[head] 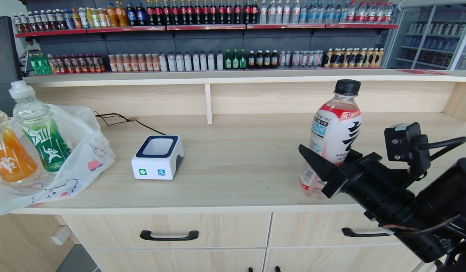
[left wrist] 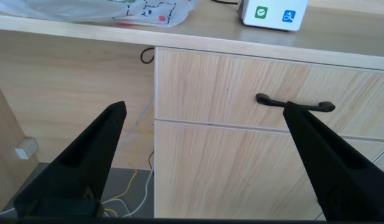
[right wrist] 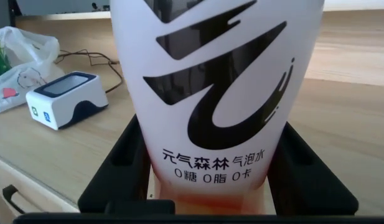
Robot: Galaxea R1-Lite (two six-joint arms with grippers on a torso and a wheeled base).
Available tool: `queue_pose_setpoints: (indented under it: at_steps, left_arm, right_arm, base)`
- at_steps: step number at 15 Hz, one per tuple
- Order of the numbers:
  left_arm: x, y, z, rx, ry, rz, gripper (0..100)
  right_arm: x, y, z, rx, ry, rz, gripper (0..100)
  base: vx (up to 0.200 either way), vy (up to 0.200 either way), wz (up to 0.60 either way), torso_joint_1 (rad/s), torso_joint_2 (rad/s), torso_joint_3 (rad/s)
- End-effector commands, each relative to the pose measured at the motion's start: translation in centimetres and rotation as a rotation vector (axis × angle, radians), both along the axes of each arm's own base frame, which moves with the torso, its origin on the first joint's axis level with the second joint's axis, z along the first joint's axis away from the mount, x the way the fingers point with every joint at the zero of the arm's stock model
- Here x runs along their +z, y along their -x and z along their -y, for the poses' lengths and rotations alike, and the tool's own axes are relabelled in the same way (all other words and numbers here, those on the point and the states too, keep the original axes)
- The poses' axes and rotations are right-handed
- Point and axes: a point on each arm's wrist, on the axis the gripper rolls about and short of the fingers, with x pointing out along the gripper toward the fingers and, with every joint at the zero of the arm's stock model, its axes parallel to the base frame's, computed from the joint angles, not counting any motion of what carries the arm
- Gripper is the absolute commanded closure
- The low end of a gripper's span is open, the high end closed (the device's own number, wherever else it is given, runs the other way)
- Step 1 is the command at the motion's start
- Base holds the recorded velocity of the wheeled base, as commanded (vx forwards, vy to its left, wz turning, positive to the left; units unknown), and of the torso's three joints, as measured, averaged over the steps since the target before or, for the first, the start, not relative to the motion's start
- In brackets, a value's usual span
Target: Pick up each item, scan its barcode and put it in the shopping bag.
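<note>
The step in hand looks like the pick-up of the last loose item: the pink-labelled bottle [head: 333, 136] is held tilted above the surface [head: 236, 170] near its front edge, at about 3 o'clock from the scanner [head: 157, 156]. The right gripper [head: 329, 155] has a finger on either side of the bottle's lower body and appears closed on it, and the base is off the surface. The right arm comes in low from about 5 o'clock, angled upward. Next, the bottle likely needs carrying toward 9 o'clock, barcode turned to the scanner window. The shopping bag [head: 85, 151] lies beyond, holding a green bottle [head: 40, 128] and an orange bottle [head: 8, 151]. The left gripper [left wrist: 204, 109] hangs wide open, empty, before the drawer [left wrist: 241, 93].
</note>
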Motion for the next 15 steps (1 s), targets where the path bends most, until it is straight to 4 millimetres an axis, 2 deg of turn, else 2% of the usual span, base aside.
queue_pose_setpoints:
  at_steps: [1, 6, 9, 13, 15]
  left_arm:
    - [0.0, 0.0, 0.0, 0.0, 0.0, 0.0, 0]
    - [0.0, 0.0, 0.0, 0.0, 0.0, 0.0, 0]
    - [0.0, 0.0, 0.0, 0.0, 0.0, 0.0, 0]
    - [0.0, 0.0, 0.0, 0.0, -0.001, 0.0, 0]
    - [0.0, 0.0, 0.0, 0.0, -0.001, 0.0, 0]
  right_arm:
    - [0.1, 1.1, -1.1, 0.06, -0.003, 0.005, 100]
    - [0.0, 3.2, -3.6, 0.194, 0.0, -0.002, 100]
    - [0.3, 3.9, -4.5, 0.255, -0.054, -0.024, 100]
    - [1.8, 3.8, -5.5, 0.301, -0.168, -0.024, 100]
    - [3.7, 5.7, -6.4, 0.417, -0.255, -0.002, 100]
  base:
    - [0.0, 0.0, 0.0, 0.0, 0.0, 0.0]
    - [0.0, 0.0, 0.0, 0.0, 0.0, 0.0]
    - [0.0, 0.0, 0.0, 0.0, 0.0, 0.0]
    - [0.0, 0.0, 0.0, 0.0, 0.0, 0.0]
    - [0.0, 0.0, 0.0, 0.0, 0.0, 0.0]
